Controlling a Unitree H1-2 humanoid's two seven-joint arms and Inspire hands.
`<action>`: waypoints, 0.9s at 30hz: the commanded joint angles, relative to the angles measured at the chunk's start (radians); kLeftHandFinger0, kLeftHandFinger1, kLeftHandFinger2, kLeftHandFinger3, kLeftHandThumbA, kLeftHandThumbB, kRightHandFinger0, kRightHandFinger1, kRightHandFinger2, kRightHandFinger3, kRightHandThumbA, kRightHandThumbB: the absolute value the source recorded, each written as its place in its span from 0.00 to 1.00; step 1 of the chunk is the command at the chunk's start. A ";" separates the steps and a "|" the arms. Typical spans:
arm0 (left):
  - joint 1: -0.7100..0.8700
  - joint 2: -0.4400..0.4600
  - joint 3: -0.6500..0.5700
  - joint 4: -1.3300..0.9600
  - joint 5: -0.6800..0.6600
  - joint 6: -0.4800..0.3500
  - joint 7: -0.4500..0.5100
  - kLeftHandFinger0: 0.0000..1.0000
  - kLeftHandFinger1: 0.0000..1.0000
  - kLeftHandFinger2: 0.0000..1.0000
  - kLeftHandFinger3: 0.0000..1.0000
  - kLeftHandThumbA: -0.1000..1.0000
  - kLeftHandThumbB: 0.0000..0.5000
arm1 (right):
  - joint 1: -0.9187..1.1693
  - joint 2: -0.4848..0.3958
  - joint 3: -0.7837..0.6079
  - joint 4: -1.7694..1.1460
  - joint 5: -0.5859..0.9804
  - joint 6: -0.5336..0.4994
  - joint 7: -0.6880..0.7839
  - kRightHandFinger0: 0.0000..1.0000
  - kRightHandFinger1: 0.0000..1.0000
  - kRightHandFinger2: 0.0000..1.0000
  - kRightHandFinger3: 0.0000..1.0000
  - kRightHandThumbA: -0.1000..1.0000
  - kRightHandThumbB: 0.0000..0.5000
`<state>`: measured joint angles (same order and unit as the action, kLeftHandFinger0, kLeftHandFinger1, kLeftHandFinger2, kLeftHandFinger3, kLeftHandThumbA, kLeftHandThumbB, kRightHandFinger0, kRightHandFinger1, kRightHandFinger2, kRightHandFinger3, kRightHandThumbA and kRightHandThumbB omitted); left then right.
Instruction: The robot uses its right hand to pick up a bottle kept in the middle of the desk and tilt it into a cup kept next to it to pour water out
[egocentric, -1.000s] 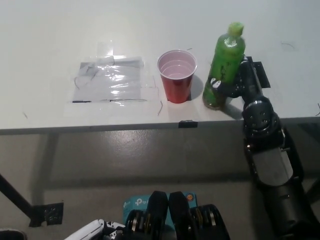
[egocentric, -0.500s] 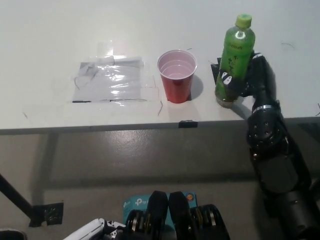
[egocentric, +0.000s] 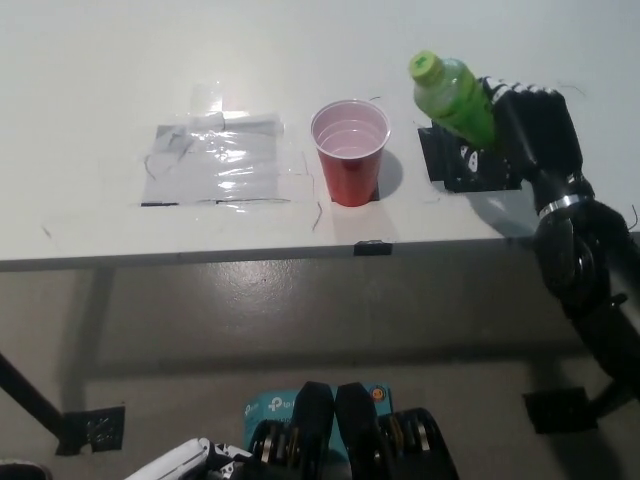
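Up and left of the right hand (egocentric: 520, 120), the bottle (egocentric: 455, 97) sticks out tilted, long axis running lower right to upper left, green cap toward the cup (egocentric: 350, 152) and the base buried in the grasp. Right hand is clamped around the bottle's lower body; bottle is off the desk (egocentric: 100, 80), held above it just left of the hand. Cap end sits right of the cup rim, not over the mouth. Cup stands upright on the desk, well left of the hand.

Versus half a second ago: bottle was upright with its base on the desk, hand wrapped at its side. Now it is lifted and leaning toward the cup, and a black square mark (egocentric: 470, 165) shows on the desk where it stood, just below the hand. Arm has swung further up and right. Cup unchanged. Taped plastic sheet (egocentric: 215, 160) far left of the hand also unchanged.

Hard to read: bottle's lower half and label are mostly hidden by the fingers. Liquid level not visible. Cup contents unclear, interior just looks pale. Left hand (egocentric: 185, 462) is cut off at the bottom edge, only a white sliver shows, so its state can't be told.
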<state>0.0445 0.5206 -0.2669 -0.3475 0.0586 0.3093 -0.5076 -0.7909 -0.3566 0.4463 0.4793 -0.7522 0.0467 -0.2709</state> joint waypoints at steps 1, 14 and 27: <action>-0.010 0.024 0.006 -0.028 -0.005 0.011 -0.019 0.70 0.76 0.80 1.00 1.00 0.89 | -0.098 -0.027 0.019 -0.042 -0.081 -0.050 0.001 0.00 0.00 0.00 0.40 0.10 0.18; -0.008 0.025 0.003 -0.019 0.001 0.002 -0.021 0.68 0.75 0.80 1.00 1.00 0.94 | -0.169 -0.030 0.078 -0.027 -0.163 0.058 0.212 0.00 0.01 0.09 0.51 0.10 0.26; -0.015 0.024 0.007 -0.027 0.000 0.014 -0.029 0.69 0.75 0.79 1.00 1.00 0.95 | -0.313 -0.124 0.230 0.127 -0.372 0.000 0.124 0.00 0.08 0.31 0.00 0.05 0.16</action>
<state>0.0405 0.5207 -0.2665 -0.3472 0.0601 0.3160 -0.5245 -0.9875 -0.4351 0.6679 0.5955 -1.0245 0.0702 -0.0754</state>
